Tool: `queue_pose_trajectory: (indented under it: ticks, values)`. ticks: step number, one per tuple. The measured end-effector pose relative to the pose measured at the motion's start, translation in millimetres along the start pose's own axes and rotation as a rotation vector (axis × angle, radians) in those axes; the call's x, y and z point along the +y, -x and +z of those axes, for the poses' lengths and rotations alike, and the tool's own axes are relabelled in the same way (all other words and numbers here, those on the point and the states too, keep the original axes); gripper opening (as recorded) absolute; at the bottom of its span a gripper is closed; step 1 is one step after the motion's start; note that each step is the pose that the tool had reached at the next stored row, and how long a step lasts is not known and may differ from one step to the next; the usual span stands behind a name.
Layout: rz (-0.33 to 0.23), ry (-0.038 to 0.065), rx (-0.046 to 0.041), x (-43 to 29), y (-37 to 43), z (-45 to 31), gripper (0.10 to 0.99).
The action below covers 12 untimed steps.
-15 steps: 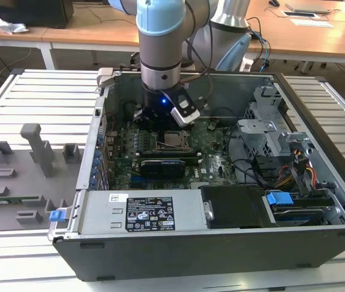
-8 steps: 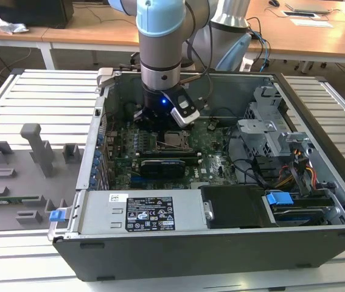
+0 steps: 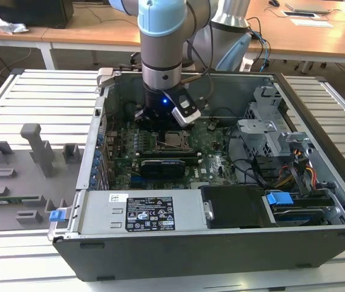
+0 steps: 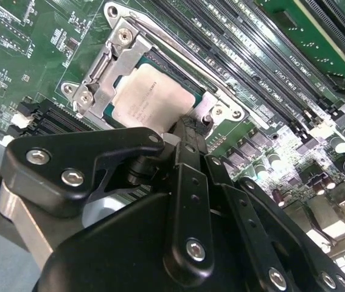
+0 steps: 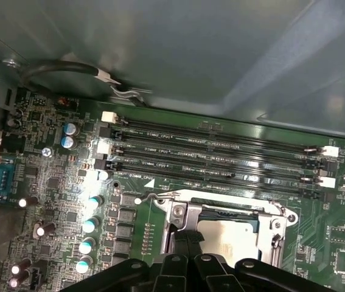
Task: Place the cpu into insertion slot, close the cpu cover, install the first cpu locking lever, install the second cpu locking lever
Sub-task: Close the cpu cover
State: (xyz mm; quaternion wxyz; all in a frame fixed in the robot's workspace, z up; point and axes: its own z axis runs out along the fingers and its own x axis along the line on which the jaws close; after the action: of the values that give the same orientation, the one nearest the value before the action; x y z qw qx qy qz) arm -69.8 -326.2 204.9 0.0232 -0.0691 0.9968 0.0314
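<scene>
The cpu (image 4: 149,100) lies flat in the insertion slot (image 4: 102,91), silvery top up. The cpu cover (image 4: 122,45) is down around it, and the chip shows through its square opening. In the first wrist view, the cpu (image 5: 228,236) sits inside the cpu cover (image 5: 184,213), and a thin wire lever (image 5: 160,196) runs along the socket edge beside the memory slots. My gripper (image 4: 188,129) is shut, with its black tips together at the socket's edge by a metal tab and nothing visible between them. In the exterior view, my gripper (image 3: 159,121) hangs inside the case just to the left of the socket (image 3: 176,141).
Long black memory slots (image 5: 221,159) and a row of capacitors (image 5: 90,226) flank the socket. Around it are the case wall (image 3: 102,115), a metal drive cage (image 3: 263,131) with cables, a black card (image 3: 163,165) and the power supply (image 3: 151,213). A grey fixture tray (image 3: 20,176) lies outside on the left.
</scene>
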Motion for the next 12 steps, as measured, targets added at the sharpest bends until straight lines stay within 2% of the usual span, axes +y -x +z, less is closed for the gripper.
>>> queue_pose_trajectory:
  ticks: [3,6,7,8,9,10,12]
  values:
    - [0.0,0.0,-0.0002,-0.2,1.8,-0.6,0.106]
    - [0.0,0.0,0.0,0.0,2.1,-4.9,0.106]
    - [0.0,0.003,-0.0006,0.0,2.2,-4.9,0.106]
    - [0.0,0.01,-0.0015,0.0,2.1,-5.0,0.106]
    - [0.001,0.024,-0.0033,0.0,2.1,-5.0,0.106]
    - [0.001,0.03,-0.0042,0.1,2.1,-5.0,0.106]
    - [0.001,0.031,-0.0042,0.2,2.2,-7.7,0.106]
